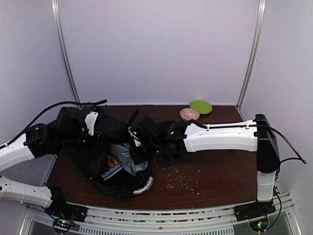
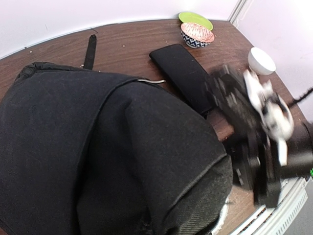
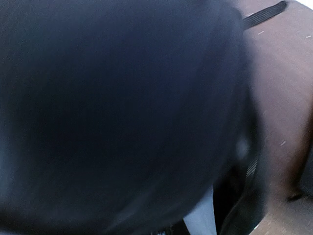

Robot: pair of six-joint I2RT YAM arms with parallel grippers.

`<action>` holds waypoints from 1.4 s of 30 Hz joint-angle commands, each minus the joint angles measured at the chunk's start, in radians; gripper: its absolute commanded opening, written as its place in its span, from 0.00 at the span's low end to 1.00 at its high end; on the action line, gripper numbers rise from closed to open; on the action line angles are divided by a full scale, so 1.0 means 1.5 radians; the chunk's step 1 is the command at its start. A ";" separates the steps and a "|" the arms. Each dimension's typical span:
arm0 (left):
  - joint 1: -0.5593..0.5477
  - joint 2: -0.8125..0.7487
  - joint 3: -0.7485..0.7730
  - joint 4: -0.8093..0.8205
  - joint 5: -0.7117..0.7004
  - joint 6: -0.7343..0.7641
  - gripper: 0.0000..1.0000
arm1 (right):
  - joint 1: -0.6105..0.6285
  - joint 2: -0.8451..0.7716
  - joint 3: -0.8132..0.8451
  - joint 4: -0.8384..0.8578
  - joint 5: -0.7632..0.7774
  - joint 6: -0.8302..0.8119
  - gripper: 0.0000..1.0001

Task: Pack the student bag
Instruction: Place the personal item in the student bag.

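The brown wooden counter (image 1: 220, 169) is taken up on its left half by the student bag (image 2: 73, 147), a large black soft fabric bag lying slumped on its side; its silvery-grey handle (image 1: 145, 186) is curled at the near end; in its open mouth something grey and something orange-brown are seen, though what they are cannot be told. The right hand (image 1: 141, 134) is reached in from the bag's right side to its opening and is closed; its wrist view is filled with blurred black fabric, so it cannot be told whether cloth is pinched. The left hand (image 1: 95, 128) is held over the bag's far left part and is likewise closed; its fingertips are not shown. A flat black case (image 2: 183, 76) is laid just beyond the bag. Farther back and right of the bag, well apart from it, a green plate (image 1: 201, 106) and a patterned bowl (image 1: 189, 114) are set side by side. A white cup (image 2: 260, 60) is placed right of the bag, beyond the case. A black strap (image 2: 89, 51) is stretched out behind the bag; crumbs (image 1: 182, 181) are scattered right of its handle.
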 commanded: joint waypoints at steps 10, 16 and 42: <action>0.000 -0.041 -0.033 0.115 0.070 -0.010 0.00 | -0.031 0.036 0.042 0.221 0.146 -0.004 0.00; -0.001 -0.026 -0.033 0.118 0.096 -0.010 0.00 | -0.031 0.047 0.019 0.322 0.202 0.032 0.00; -0.001 0.021 -0.010 0.132 0.023 0.000 0.00 | -0.012 -0.112 -0.268 0.404 -0.061 0.203 0.60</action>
